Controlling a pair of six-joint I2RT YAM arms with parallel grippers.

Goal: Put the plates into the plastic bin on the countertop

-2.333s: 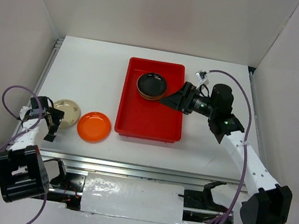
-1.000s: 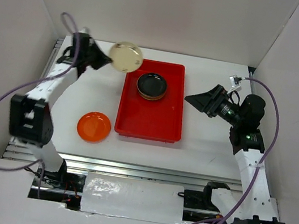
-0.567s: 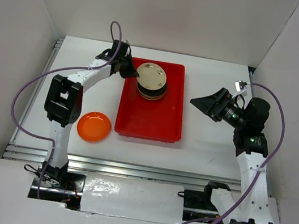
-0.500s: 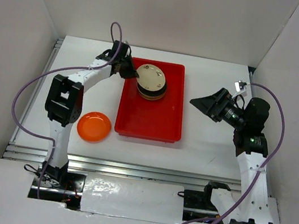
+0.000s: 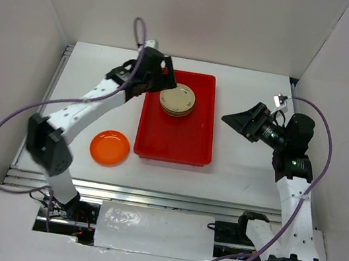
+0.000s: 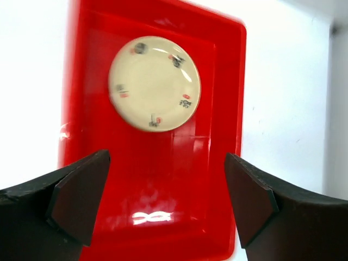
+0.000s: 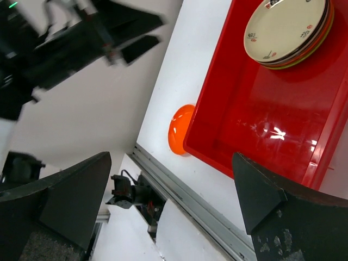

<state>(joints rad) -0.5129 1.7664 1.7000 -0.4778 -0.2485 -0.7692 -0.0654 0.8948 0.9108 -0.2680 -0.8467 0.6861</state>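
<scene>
The red plastic bin (image 5: 175,137) lies mid-countertop. At its far end is a stack of plates with a cream patterned plate (image 5: 178,100) on top; orange and green rims show under it in the right wrist view (image 7: 285,30). One orange plate (image 5: 110,147) lies on the countertop, left of the bin. My left gripper (image 5: 164,77) is open and empty above the bin's far left corner; its view looks down on the cream plate (image 6: 154,83) and the bin floor (image 6: 163,185). My right gripper (image 5: 228,118) is open and empty, raised right of the bin.
White walls close in the countertop (image 5: 100,91) on the left, back and right. A metal rail (image 5: 150,197) runs along the near edge. The left arm (image 7: 98,38) shows blurred in the right wrist view, which also shows the orange plate (image 7: 179,130) and the bin (image 7: 261,130).
My left arm carried the cream plate from the left of the table, set it on the stack in the bin, let go and lifted. My right arm drew back to the right.
</scene>
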